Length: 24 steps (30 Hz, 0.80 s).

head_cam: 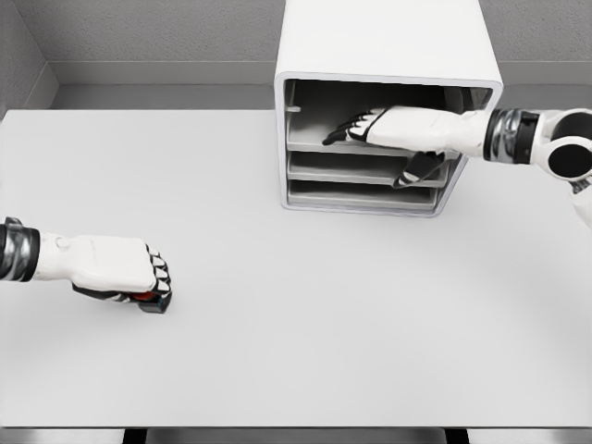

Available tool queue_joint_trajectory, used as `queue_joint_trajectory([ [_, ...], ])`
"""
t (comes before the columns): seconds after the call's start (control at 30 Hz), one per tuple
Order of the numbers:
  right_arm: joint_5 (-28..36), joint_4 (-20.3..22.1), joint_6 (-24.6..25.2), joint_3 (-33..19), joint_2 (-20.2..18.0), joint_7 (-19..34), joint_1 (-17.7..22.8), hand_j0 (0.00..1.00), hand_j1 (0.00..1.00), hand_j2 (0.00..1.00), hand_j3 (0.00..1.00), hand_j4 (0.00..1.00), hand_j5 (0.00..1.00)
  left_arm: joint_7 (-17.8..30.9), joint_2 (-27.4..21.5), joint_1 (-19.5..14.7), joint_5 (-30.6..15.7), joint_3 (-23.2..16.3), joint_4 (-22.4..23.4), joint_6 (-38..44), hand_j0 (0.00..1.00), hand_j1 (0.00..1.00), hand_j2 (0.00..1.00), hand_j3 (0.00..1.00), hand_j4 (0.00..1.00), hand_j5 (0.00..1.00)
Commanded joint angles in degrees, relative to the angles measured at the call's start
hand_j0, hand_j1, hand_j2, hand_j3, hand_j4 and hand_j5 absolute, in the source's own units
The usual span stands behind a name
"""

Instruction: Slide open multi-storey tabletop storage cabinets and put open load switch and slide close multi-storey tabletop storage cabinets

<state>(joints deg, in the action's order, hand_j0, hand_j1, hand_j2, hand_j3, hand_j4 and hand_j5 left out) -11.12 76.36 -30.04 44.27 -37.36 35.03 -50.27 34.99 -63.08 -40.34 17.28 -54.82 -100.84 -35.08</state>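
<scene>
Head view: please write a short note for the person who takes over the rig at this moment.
Left hand: shut on the load switch, low over the table at the left.
Right hand: fingers open, reaching into the top level of the storage cabinet at the back of the table; it holds nothing.
Done: the switch is grasped.
I cannot tell if any drawer is slid out yet.
Left: open the drawer, bring the switch across and put it in, slide it shut.

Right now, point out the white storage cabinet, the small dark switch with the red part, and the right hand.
white storage cabinet [388,42], head view, top panel
small dark switch with red part [154,302], head view, exposed corner
right hand [370,127], head view, back of hand
</scene>
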Motion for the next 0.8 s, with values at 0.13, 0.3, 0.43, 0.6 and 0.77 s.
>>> queue_joint_trajectory([
  [0.13,0.31,-6.49,0.16,0.38,0.45,-0.03,-0.79,1.00,1.00,1.00,1.00,1.00,1.00,0.01,-0.55,-0.53,-0.31,-0.03,-0.06,0.08,0.39,0.39,0.39,0.39,0.39,0.39],
  [0.3,0.22,-7.98,-0.01,0.73,0.71,-0.03,-1.14,1.00,1.00,1.00,1.00,1.00,1.00,0.01,-1.08,-2.64,-1.63,0.06,-0.14,0.08,0.39,0.39,0.39,0.39,0.39,0.39],
  [0.43,0.31,-7.63,-0.63,1.35,0.71,-0.03,-1.05,1.00,1.00,1.00,1.00,1.00,1.00,0.01,-0.99,-3.60,-3.74,0.15,-0.06,0.08,0.39,0.39,0.39,0.39,0.39,0.39],
  [0.6,1.10,3.97,-2.56,-6.03,-6.49,-0.03,3.78,1.00,1.00,1.00,1.00,1.00,1.00,0.01,-0.99,-3.78,-3.83,0.15,-0.06,0.08,0.39,0.39,0.39,0.39,0.39,0.39],
  [0.77,4.52,9.85,-1.25,-8.67,-7.64,-0.03,5.10,1.00,1.00,1.00,1.00,1.00,1.00,0.01,-1.86,-3.87,-3.83,0.15,-0.14,0.08,0.39,0.39,0.39,0.39,0.39,0.39],
])
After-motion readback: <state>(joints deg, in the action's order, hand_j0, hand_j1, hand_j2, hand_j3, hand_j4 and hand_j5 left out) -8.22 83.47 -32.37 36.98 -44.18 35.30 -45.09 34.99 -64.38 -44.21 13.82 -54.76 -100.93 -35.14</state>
